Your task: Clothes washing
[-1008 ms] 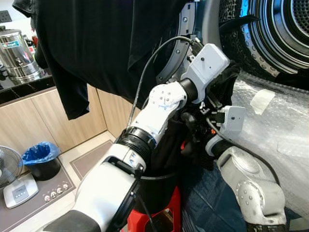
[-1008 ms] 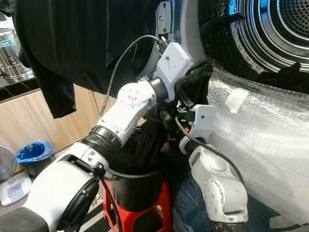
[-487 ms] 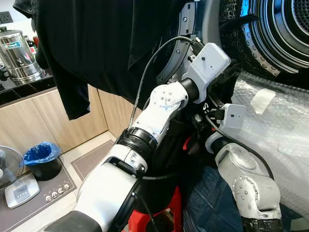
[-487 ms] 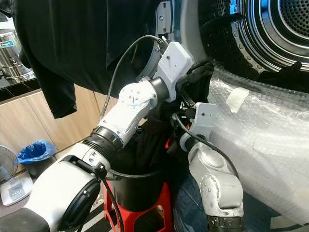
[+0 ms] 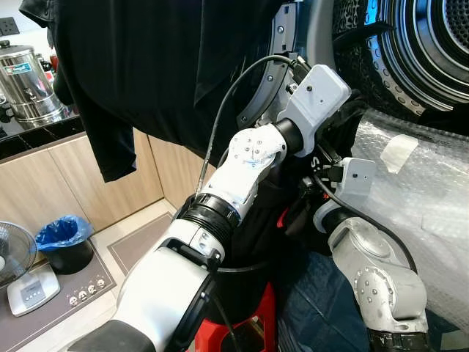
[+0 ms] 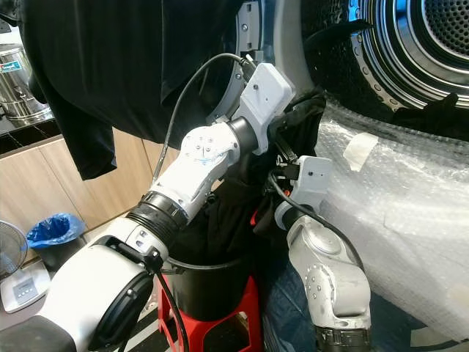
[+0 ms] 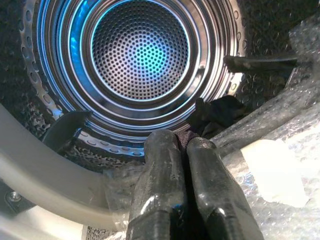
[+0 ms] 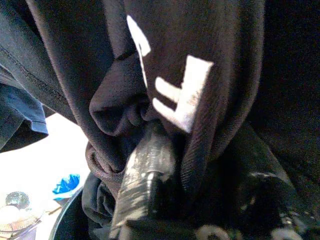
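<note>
- the left tool (image 7: 182, 150) has its two black fingers (image 7: 160, 170) pressed together on a fold of dark garment (image 6: 234, 213), right before the mouth of the washer drum (image 7: 140, 55).
- the dark garment hangs from there down into the black bucket (image 6: 205, 282) on the red stool (image 6: 245, 312), below and left of the drum.
- the right tool (image 8: 150, 150) is buried in the same cloth beside its white lettering (image 8: 175, 95); i cannot tell whether its fingers are apart or together.
- since half a second ago the right wrist has edged slightly toward the drum; the left arm has held its place.
- another dark garment (image 5: 146, 73) hangs over the open door, left of the drum.
</note>
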Robot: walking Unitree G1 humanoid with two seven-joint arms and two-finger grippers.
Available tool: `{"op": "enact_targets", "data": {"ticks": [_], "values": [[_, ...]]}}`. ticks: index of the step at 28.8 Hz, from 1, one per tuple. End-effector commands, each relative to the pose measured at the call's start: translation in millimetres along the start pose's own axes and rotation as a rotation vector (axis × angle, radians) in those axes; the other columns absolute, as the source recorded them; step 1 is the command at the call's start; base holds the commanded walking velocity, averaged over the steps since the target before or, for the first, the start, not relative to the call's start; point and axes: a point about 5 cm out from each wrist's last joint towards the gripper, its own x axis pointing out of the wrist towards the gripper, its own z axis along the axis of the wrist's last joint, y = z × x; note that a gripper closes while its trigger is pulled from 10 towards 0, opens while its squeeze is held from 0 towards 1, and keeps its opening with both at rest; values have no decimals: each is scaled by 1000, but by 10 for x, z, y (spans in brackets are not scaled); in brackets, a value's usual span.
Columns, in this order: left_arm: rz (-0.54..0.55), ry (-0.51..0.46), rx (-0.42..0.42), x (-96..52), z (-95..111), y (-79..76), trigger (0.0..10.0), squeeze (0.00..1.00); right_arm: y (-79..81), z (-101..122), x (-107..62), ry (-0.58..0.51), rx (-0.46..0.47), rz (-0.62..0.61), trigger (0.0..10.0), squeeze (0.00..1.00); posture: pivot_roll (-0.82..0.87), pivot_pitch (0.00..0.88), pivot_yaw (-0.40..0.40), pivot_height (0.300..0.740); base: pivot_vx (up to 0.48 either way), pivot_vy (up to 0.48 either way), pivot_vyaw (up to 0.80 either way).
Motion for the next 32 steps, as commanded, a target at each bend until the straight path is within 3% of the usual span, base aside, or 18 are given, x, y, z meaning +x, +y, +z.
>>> {"op": "enact_targets", "data": {"ticks": [1, 5, 6, 7, 8, 18, 20, 23, 26, 30, 32], "values": [[-18, -104, 18, 64, 246, 6, 10000, 0, -3, 13, 4, 11, 21, 10, 0, 0, -103, 0, 58, 740, 0, 0, 0], [-15, -126, -19, 56, 277, 12, 10000, 0, 22, 21, -11, 5, 14, 46, 0, 0, -100, 0, 54, 740, 0, 0, 0], [-13, -137, -45, 49, 290, 19, 10000, 580, 37, 29, -21, 0, 17, 66, 0, 0, -99, 0, 52, 740, 0, 0, 0], [-13, -137, -45, 49, 290, 19, 10000, 580, 37, 29, -21, 0, 17, 66, 0, 0, -99, 0, 52, 740, 0, 0, 0], [-15, -150, -83, 39, 304, 24, 10000, 1000, 63, 45, -37, -8, 13, 103, 0, 0, -99, 0, 52, 740, 0, 0, 0], [-41, -198, -188, -31, 356, -4, 10000, 1000, 94, 85, -94, -25, 5, 199, 0, 0, -92, 0, 48, 740, 0, 0, 0], [-58, -203, -247, -104, 353, -29, 10000, 1000, 54, 106, -123, -28, 3, 240, 0, 0, -84, 0, 46, 740, 0, 0, 0], [-60, -197, -257, -140, 336, -37, 10000, 1000, 16, 130, -139, -36, -2, 254, 0, 0, -81, 0, 45, 740, 0, 0, 0], [-62, -173, -276, -221, 285, -43, 10000, 1000, -113, 216, -165, -61, -14, 263, 0, 0, -78, 0, 46, 740, 0, 0, 0], [-43, -160, -329, -415, 236, 10, 10000, 1000, -407, 387, -184, -102, -34, 208, 0, 0, -78, 0, 45, 740, 0, 0, 0], [-39, -150, -314, -496, 228, 34, 10000, 1000, -508, 448, -199, -120, -45, 190, 0, 0, -78, 0, 45, 740, 0, 0, 0]]}}
